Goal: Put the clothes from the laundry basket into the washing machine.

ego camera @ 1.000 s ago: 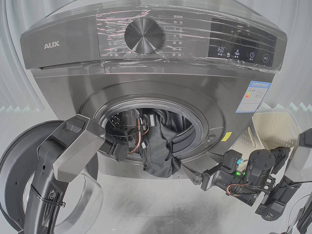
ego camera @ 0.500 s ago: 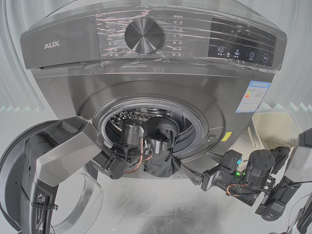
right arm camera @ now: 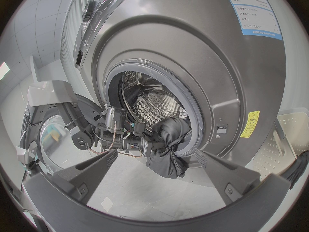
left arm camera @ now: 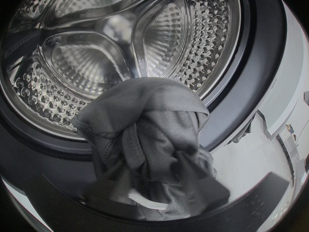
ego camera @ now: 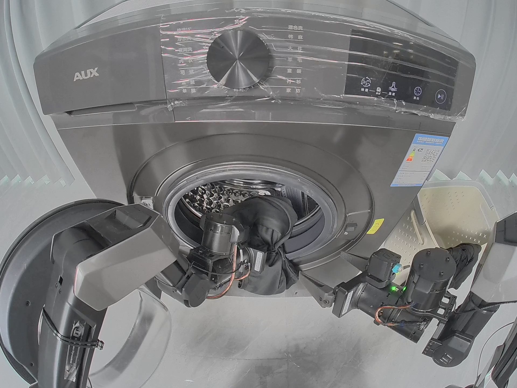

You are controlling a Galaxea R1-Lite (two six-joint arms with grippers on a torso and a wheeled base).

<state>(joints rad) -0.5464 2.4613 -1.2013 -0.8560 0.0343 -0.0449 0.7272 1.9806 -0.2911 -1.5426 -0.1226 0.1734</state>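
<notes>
Head faces washing machine [ego camera: 258,136]; all views share drum [ego camera: 215,196].

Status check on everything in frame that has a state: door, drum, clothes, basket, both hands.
washer door: open, swung to the robot's left.
drum: no clothes visible past the rim.
dark garment: bunched, draped over the opening's lower rim, part hanging outside.
left hand: shut on dark garment at the opening.
right hand: open, empty, low before the machine.
laundry basket: stands right of the machine, contents unclear.
</notes>
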